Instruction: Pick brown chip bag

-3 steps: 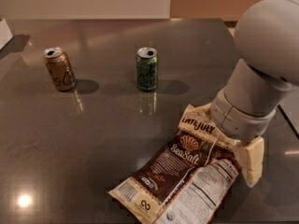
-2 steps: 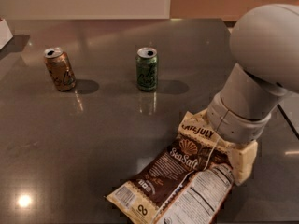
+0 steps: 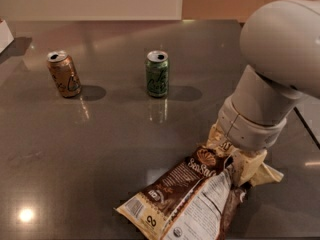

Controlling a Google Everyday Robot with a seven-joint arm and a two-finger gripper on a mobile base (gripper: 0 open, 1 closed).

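The brown chip bag [image 3: 192, 196] lies on the dark table [image 3: 110, 144] at the front right. It is crinkly dark brown with cream ends, and its white nutrition panel faces up. My gripper [image 3: 240, 166] hangs from the big white arm [image 3: 280, 59] and sits on the bag's far upper end. Its cream fingers [image 3: 248, 168] are pinched on that end, which is bunched up around them. The bag's lower end rests on the table.
A green can [image 3: 157, 73] stands upright at the middle back. A tan can [image 3: 63, 74] stands at the back left. A white object's corner [image 3: 4, 34] shows at the far left edge. The table's right edge [image 3: 307, 124] runs close behind the arm.
The arm has shifted a little left and down onto the bag's upper end. The cream finger on the right has moved inward and the bag's top is more crumpled.
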